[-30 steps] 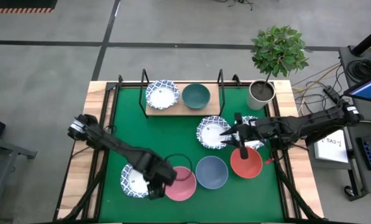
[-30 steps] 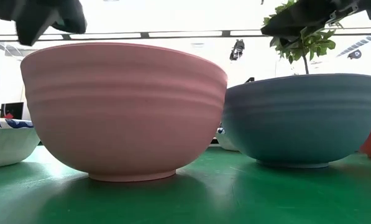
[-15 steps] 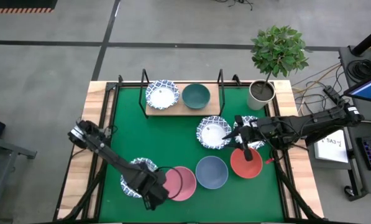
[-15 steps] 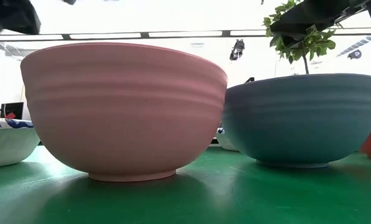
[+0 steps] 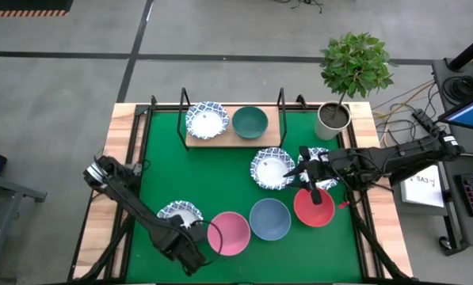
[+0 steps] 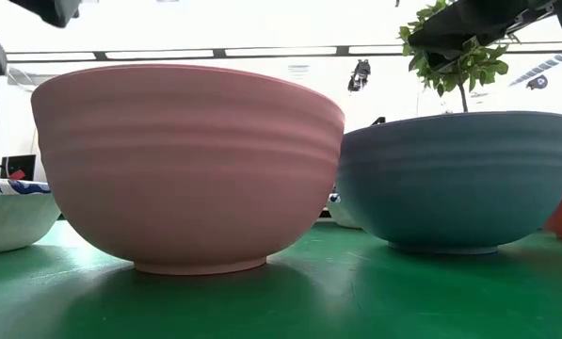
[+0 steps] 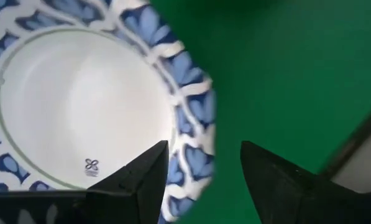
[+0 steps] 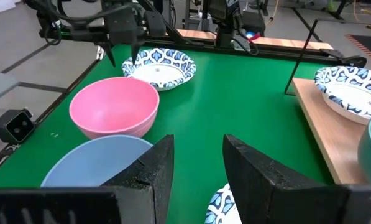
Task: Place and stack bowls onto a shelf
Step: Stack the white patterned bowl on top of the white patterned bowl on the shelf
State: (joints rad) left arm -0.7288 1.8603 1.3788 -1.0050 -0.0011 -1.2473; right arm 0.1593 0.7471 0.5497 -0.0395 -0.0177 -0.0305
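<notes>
Counting eight bowls (image 5: 269,218), one shelf (image 5: 220,133)

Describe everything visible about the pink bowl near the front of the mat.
The plain round pink bowl looks like smooth matte plastic, with faint horizontal ridges around its outer wall and a small foot ring. It stands upright and empty on the green mat, between a blue-patterned white bowl and a grey-blue bowl. No hand holds it.

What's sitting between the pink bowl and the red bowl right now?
The grey-blue bowl sits between the pink bowl and the red bowl, all in one row on the green mat; the high view shows it.
</notes>
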